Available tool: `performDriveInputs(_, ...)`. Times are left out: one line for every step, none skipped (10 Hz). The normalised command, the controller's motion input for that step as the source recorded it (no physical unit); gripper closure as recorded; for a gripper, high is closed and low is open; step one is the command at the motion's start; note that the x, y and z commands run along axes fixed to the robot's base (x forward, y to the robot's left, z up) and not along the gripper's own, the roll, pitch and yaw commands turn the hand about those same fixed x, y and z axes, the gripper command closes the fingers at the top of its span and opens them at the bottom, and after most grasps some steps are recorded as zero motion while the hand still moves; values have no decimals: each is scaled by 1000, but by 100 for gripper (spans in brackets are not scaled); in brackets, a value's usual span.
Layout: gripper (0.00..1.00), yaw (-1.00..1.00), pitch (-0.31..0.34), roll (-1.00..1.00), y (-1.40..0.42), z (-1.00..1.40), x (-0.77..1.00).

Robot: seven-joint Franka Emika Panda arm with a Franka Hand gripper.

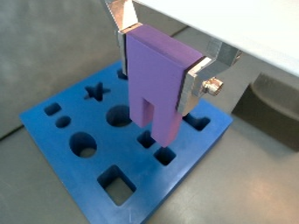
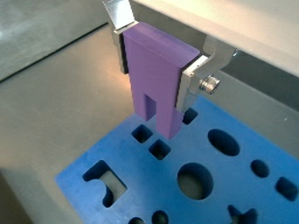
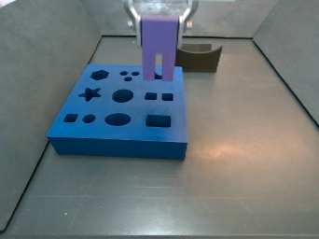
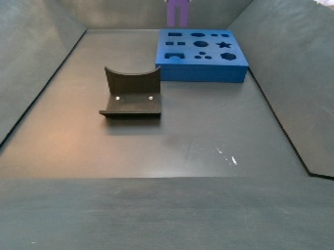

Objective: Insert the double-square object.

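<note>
My hand (image 1: 162,54) is closed on the upper part of the double-square object (image 1: 158,83), a tall purple peg whose lower end splits into two square prongs. In both wrist views my flat silver fingers (image 2: 194,74) press against opposite sides of the peg, which hangs upright with its prongs pointing down. The prongs sit just above the blue board (image 1: 70,166), over a pair of small square holes (image 2: 149,142) near one edge of that board; I cannot tell whether the prong tips touch the board or have entered the holes. In a side view the purple peg (image 3: 159,47) stands over the far right part of the blue board (image 3: 118,140), which lies on the grey desk (image 3: 237,149) and carries star, round, oval and square cut-outs. A dark olive curved block (image 3: 200,58) rests on the desk just beyond the board, to the right. In a side view from the opposite end, that block (image 4: 131,95) sits nearer, and only the peg's lower part (image 4: 179,13) shows above the far board (image 4: 202,54).
</note>
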Motion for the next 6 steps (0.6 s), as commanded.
performDriveInputs(100,-114,-127,27,0,-709,83)
performDriveInputs(100,-129,-41,109,6,-637,49)
performDriveInputs(100,-146,-20,97,49,-560,0)
performDriveInputs(100,-51,-7,61,29,-403,0)
performDriveInputs(100,-77,0,73,86,-391,0)
performDriveInputs(100,0,-1,27,94,-391,0)
